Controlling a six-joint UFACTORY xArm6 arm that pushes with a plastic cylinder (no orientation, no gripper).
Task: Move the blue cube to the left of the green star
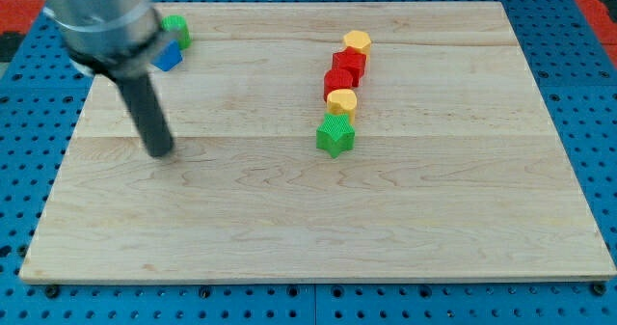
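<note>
The tool, a bare rod holding nothing, has my tip on the table. The blue cube lies beyond it toward the view's top, partly hidden by the arm. The green star sits well off to the tip's right.

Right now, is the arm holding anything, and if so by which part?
Nothing is held. My tip rests on bare wooden board, touching no block; the blue cube sits apart, toward the view's top.

Pale matt wooden board with visible grain, on blue perforated panel; ridged green star.
</note>
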